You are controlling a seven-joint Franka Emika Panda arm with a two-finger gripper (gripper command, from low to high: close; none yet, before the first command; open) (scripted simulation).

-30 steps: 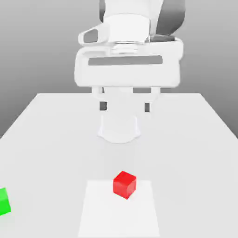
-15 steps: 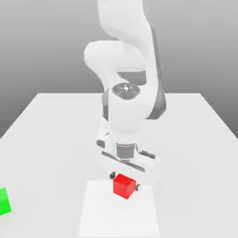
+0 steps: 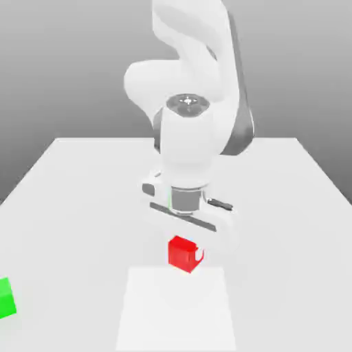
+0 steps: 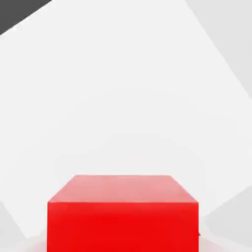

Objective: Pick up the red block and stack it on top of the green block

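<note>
red block [image 3: 184,253] clamped in gripper [image 3: 185,256], one corner toward camera, green block [image 3: 6,297] apart

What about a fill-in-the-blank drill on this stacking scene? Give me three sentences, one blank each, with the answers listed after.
1. The gripper is shut on the ____ block.
2. The green block sits at the exterior view's ____ edge.
3. The green block has ____ stacked on top of it.

Missing words: red; left; nothing
</note>
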